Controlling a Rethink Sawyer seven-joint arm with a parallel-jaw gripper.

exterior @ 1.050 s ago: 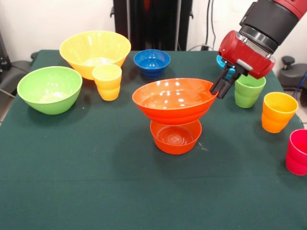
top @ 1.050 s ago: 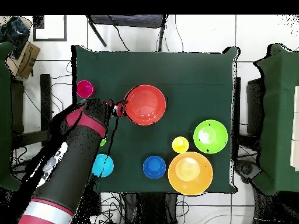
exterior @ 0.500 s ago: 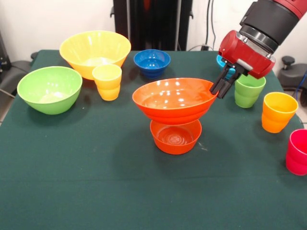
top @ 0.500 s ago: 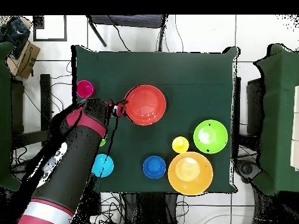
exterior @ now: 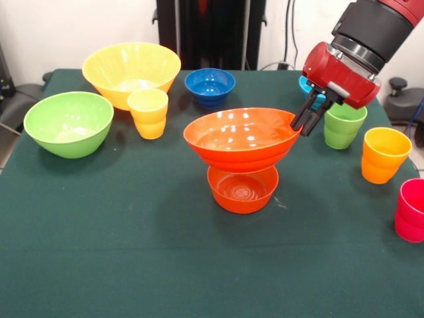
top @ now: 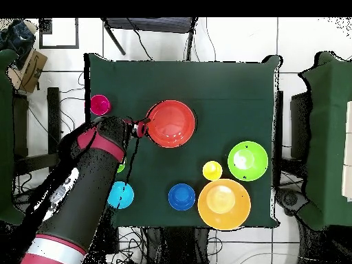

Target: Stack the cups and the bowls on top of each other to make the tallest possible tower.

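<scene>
A red and black robot gripper (exterior: 306,126) pinches the rim of a large orange bowl (exterior: 241,138), its two dark fingers (exterior: 299,118) narrowed on the thin wall. That bowl is held in the air above a small orange bowl (exterior: 242,189), directly beside and below the fingers.

The pieces look like light, stiff, glossy plastic, likely slippery. A rim pinch suits the bowls; the cups would probably take a grip across the lip. The wide bowl would rest on a narrower one, so it may tip if nudged.

Counting bowls: six. Beyond the orange pair, far across the table from the fingers sit a large yellow bowl (exterior: 131,73), a large green bowl (exterior: 68,122) and a small dark blue bowl (exterior: 210,86). A light blue bowl (top: 121,194) hides just behind the gripper, seen clearly only from overhead.

Counting cups: four. A green cup (exterior: 344,126) stands just behind the fingers, an orange-yellow cup (exterior: 384,154) and pink-red cup (exterior: 411,210) nearby, a yellow cup (exterior: 148,112) well apart.
</scene>
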